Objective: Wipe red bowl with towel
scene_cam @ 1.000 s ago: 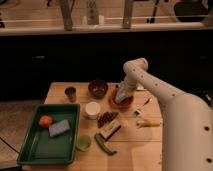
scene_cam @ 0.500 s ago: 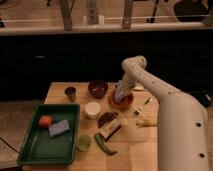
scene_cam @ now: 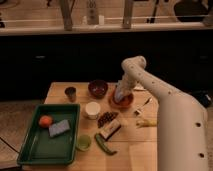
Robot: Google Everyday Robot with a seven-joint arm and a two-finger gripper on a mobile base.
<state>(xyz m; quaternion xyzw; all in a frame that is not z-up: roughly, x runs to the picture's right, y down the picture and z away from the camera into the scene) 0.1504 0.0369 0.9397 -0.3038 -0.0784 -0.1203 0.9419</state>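
The red bowl (scene_cam: 122, 103) sits on the wooden table (scene_cam: 145, 150), right of centre near the far edge. My gripper (scene_cam: 120, 97) reaches down from the white arm (scene_cam: 150, 85) into the bowl. A pale grey-blue towel (scene_cam: 119, 93) is bunched at the gripper's end, pressed into the bowl. The bowl's inside is mostly hidden by the gripper and towel.
A dark red bowl (scene_cam: 98, 88) and a small dark cup (scene_cam: 71, 93) stand at the back left. A white bowl (scene_cam: 92, 109), dark snack (scene_cam: 106, 118), wrapped bar (scene_cam: 110, 129), green pepper (scene_cam: 103, 145), green cup (scene_cam: 83, 142), banana (scene_cam: 145, 122) and utensil (scene_cam: 142, 106) lie nearby. A green tray (scene_cam: 30, 147) holds an orange (scene_cam: 45, 121) and a sponge (scene_cam: 59, 128).
The arm has shifted slightly over the red bowl, with the gripper staying down inside it. The other objects have not moved.
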